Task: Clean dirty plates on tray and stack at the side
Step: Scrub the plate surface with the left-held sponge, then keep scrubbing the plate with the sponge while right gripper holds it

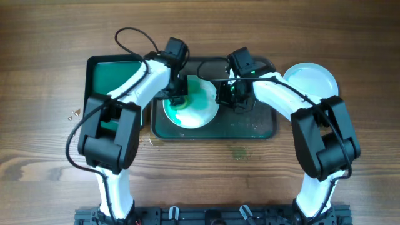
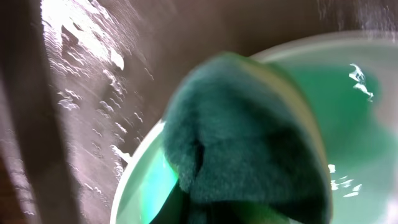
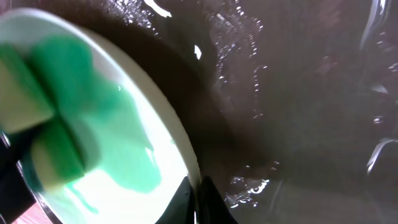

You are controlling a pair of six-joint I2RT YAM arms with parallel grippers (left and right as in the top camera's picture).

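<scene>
Overhead: left fingers (image 1: pixel 177 92) clamp green sponge (image 2: pixel 249 143) onto teal-smeared plate (image 1: pixel 199 112), right fingers (image 3: pixel 209 202) pinch its rim on the far side, plate lies in dark tray (image 1: pixel 256 128) under both, second plate (image 1: pixel 312 78) on counter (image 1: pixel 50 175) beyond right fingers.

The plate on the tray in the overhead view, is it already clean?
No, a wide green smear covers much of the plate next to the sponge.
</scene>
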